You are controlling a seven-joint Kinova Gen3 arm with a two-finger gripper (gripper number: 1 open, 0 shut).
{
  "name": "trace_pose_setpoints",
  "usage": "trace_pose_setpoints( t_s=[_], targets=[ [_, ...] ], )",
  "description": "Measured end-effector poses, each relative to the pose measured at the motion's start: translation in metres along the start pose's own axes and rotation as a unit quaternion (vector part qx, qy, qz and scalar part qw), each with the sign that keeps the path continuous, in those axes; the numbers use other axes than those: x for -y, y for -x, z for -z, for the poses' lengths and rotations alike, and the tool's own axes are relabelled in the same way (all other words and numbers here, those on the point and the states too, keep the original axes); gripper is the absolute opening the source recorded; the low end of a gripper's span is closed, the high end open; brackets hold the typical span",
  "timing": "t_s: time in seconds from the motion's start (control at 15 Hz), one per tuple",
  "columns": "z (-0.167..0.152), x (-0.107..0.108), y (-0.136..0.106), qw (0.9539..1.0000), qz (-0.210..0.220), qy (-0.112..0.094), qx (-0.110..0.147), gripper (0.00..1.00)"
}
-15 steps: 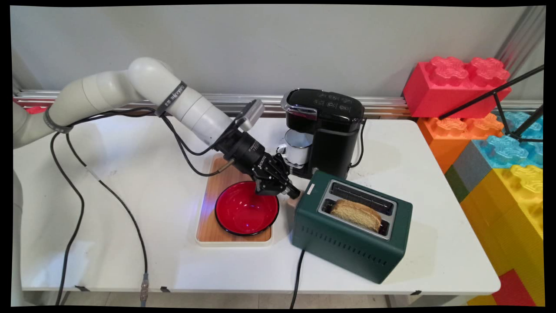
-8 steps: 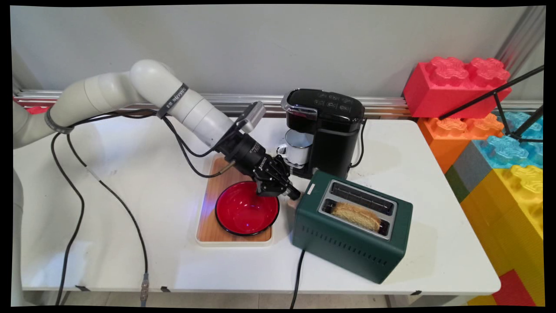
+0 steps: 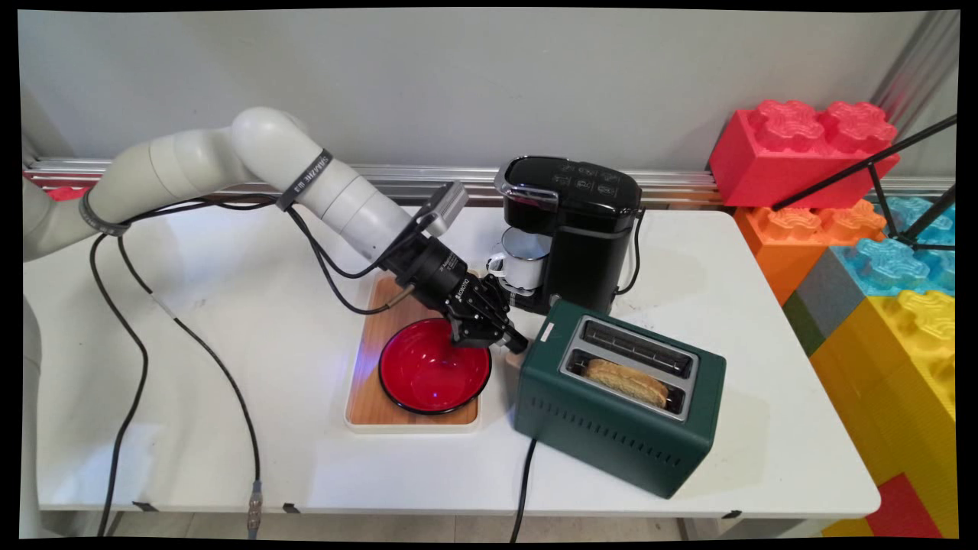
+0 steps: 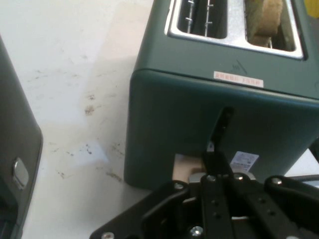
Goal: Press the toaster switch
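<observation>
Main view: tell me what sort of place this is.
Probably a robotics lab staged as a breakfast counter: a green toaster and a black coffee machine share a white table, with giant toy bricks stacked beside it.

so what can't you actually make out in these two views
- Gripper fingertips: in the main view too small; in the hand view its own linkage covers them, so open or shut is unclear.
- Toaster lever: hidden behind the gripper in the hand view.
- Bread slice: its lower part sits inside the slot.
- White mug: its far side tucked under the coffee machine.
</observation>
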Motion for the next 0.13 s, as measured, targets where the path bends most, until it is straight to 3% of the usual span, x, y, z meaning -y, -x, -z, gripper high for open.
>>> trace_pose_setpoints(
  t_s=[0.13],
  targets=[
    [0.001,0.0,0.0009,1.0,0.001,-0.001,0.002,0.0]
  ],
)
